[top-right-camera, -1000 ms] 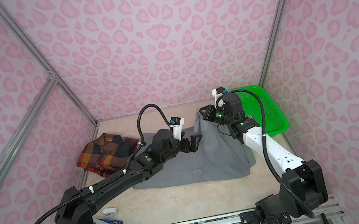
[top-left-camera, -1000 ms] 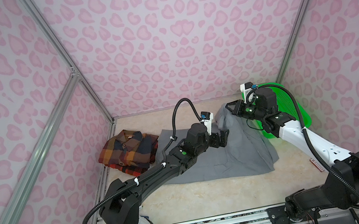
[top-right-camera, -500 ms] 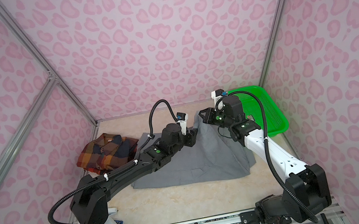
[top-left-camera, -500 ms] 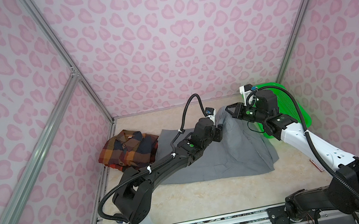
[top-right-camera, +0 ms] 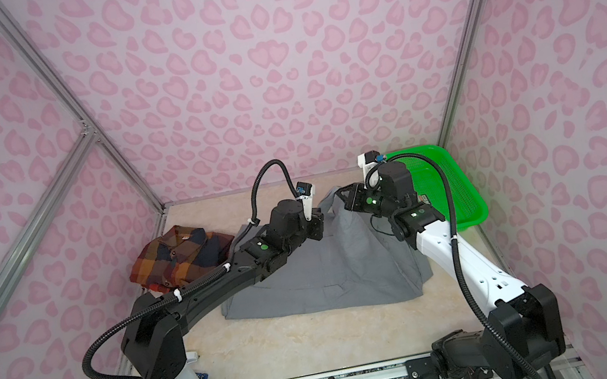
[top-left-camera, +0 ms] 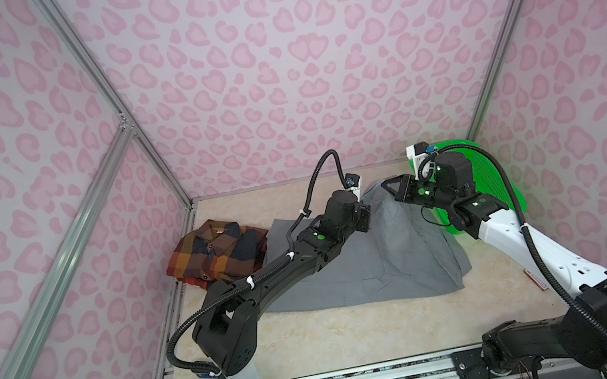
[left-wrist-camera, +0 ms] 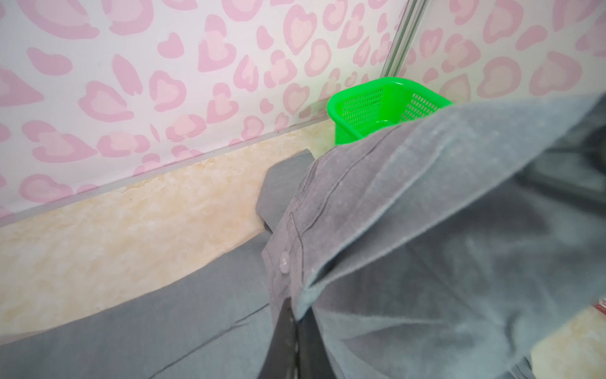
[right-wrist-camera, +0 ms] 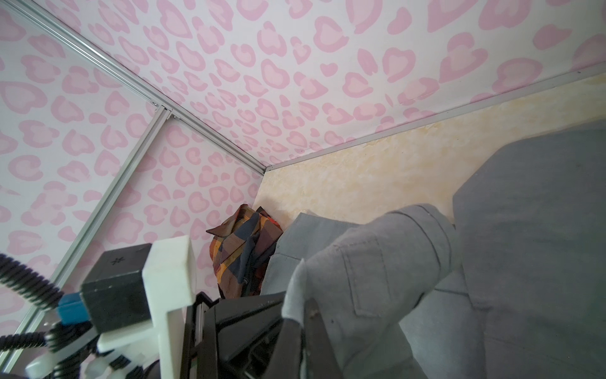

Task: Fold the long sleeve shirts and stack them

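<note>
The worktop (top-left-camera: 341, 340), a beige marbled surface enclosed by pink-patterned walls, carries all items. Two arms reach across it from the near rail: the left arm (top-left-camera: 286, 269), mostly black, and the right arm (top-left-camera: 513, 242), with a white link. Their ends meet over the far middle of the worktop. The gray shirt (top-left-camera: 371, 271) occupies the middle of the worktop in both top views (top-right-camera: 330, 278). Most of it lies flat, while its far right portion is lifted into a peak between the two arm ends. The green mesh basket (top-left-camera: 494, 182) stands in the far right corner, behind the right arm; the left wrist view shows it (left-wrist-camera: 367, 108) beyond the raised gray cloth (left-wrist-camera: 426, 262). The plaid shirt (top-left-camera: 216, 252) lies folded at the far left of the worktop, near the left wall and just beside the left edge of the gray shirt; the right wrist view shows it (right-wrist-camera: 246, 249) past the gray fabric (right-wrist-camera: 524, 229). The left jaws are clenched on an edge of the gray shirt beside a button (left-wrist-camera: 284, 262). The right jaws are clenched on a stitched fold of the same shirt, holding it off the worktop.
</note>
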